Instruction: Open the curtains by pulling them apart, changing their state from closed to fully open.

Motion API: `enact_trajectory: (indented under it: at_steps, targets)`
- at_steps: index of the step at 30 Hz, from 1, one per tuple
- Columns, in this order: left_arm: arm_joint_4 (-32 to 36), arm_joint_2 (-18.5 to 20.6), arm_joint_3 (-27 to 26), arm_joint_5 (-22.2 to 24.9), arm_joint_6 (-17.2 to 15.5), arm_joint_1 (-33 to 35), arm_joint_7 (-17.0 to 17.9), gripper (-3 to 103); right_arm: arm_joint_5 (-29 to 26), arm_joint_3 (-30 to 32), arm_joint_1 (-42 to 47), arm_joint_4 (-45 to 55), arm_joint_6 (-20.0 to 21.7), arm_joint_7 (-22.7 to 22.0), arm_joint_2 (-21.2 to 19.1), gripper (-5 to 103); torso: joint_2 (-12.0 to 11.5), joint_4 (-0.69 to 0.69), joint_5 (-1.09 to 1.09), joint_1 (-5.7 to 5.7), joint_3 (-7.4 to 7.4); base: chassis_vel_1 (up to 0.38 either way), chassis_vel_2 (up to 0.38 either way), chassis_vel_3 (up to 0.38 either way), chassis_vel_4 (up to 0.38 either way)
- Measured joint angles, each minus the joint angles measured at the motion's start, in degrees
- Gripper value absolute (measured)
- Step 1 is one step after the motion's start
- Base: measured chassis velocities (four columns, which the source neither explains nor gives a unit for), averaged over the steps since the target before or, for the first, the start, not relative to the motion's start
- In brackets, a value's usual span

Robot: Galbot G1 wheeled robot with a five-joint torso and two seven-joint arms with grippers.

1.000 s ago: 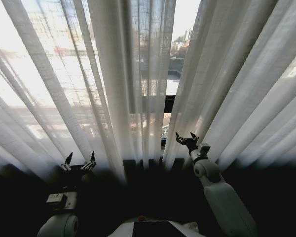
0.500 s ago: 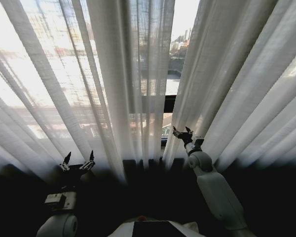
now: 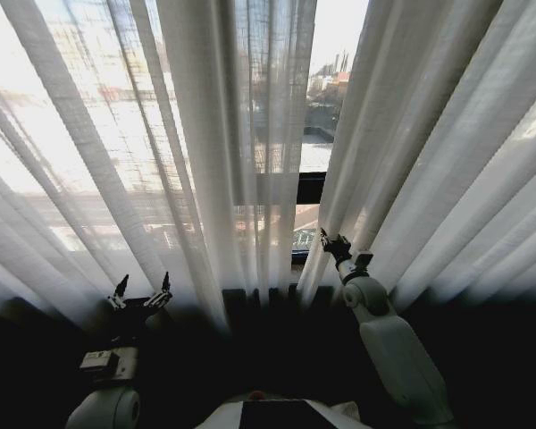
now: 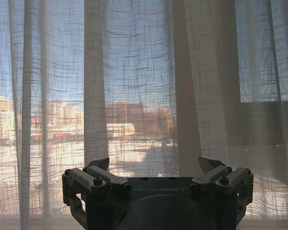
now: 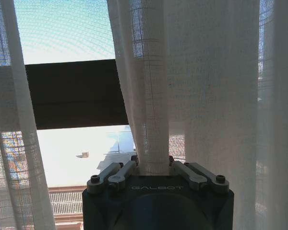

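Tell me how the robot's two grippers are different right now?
The left gripper has its jaws wide open and holds nothing; the right gripper has its jaws shut on a curtain fold. The left sits low, short of the fabric; the right reaches higher, by the gap. Both point at the curtains.

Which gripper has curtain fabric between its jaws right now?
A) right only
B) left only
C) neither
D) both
A: in the right wrist view the right gripper has its jaws closed on a pleat at the inner edge of the right curtain, while the left gripper sits open, short of the left curtain.
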State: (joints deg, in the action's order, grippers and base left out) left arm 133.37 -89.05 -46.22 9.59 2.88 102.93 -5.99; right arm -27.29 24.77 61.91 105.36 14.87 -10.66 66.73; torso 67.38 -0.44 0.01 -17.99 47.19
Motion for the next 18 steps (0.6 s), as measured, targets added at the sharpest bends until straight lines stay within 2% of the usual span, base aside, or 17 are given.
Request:
enact_trajectory:
  at_steps: [2, 4, 5, 7, 18]
  targets:
    - [0.0, 0.0, 0.0, 0.0, 0.01, 0.0, 0.0, 100, -0.03, 0.03, 0.08, 0.12, 0.0, -0.01, -0.01, 19, 0.0, 0.0, 0.0, 0.0, 0.0, 0.0, 0.0, 0.0, 0.0]
    - [0.01, 0.02, 0.0, 0.0, 0.13, 0.0, 0.01, 100, -0.13, 0.13, 0.33, 0.58, -0.01, -0.02, -0.05, 9, 0.0, 0.0, 0.0, 0.0, 0.0, 0.0, 0.0, 0.0, 0.0]
    - [0.01, 0.02, 0.0, 0.0, 0.13, 0.0, 0.01, 100, -0.13, 0.13, 0.33, 0.58, -0.01, -0.02, -0.05, 9, 0.0, 0.0, 0.0, 0.0, 0.0, 0.0, 0.0, 0.0, 0.0]
    - [0.05, 0.04, -0.02, 0.01, 0.21, 0.01, 0.02, 100, -0.19, 0.17, 0.46, 0.82, -0.01, -0.03, -0.1, 2, 0.0, 0.0, 0.0, 0.0, 0.0, 0.0, 0.0, 0.0, 0.0]
    - [0.77, 0.13, -0.15, 0.12, 0.29, 0.11, 0.06, 100, -0.37, 0.74, 1.57, 2.55, 0.42, 0.26, -0.44, 0, 0.0, 0.0, 0.0, 0.0, 0.0, 0.0, 0.0, 0.0, 0.0]
